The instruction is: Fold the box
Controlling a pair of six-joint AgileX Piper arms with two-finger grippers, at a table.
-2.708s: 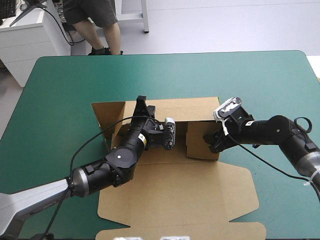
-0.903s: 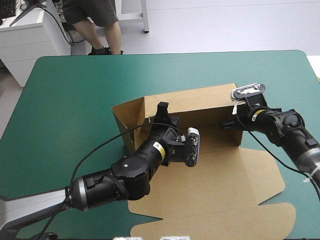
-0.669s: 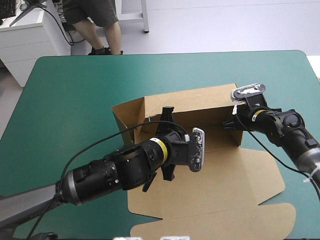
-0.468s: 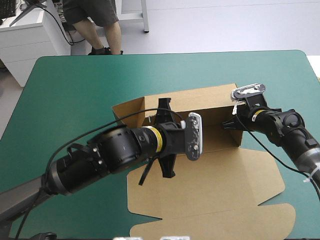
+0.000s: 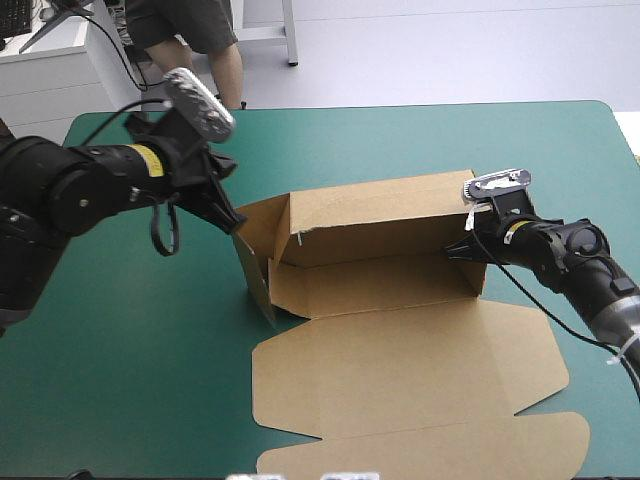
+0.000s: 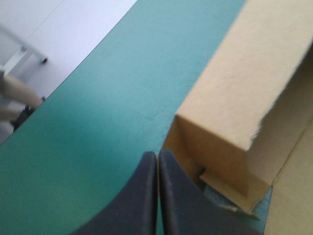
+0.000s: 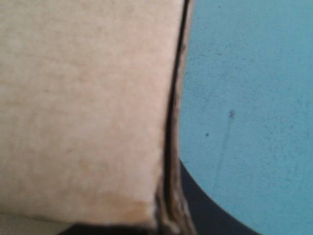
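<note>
The brown box lies in the middle of the table, its lid flat toward the front edge and its rear wall raised. The left end wall stands at an angle. My left gripper hovers just outside the box's far left corner, shut and empty. In the left wrist view its fingers meet in one point beside that corner. My right gripper is shut on the box's right end wall. In the right wrist view the board stands between its fingers, one black finger showing behind it.
Bare teal-green cover surrounds the box on the left, and more lies beyond the rear wall. The lid's tabbed front flap reaches close to the table's front edge.
My left arm has pulled out from inside the box and swung to the far left, outside the left end wall. The right gripper and the box's right end have moved to the right.
</note>
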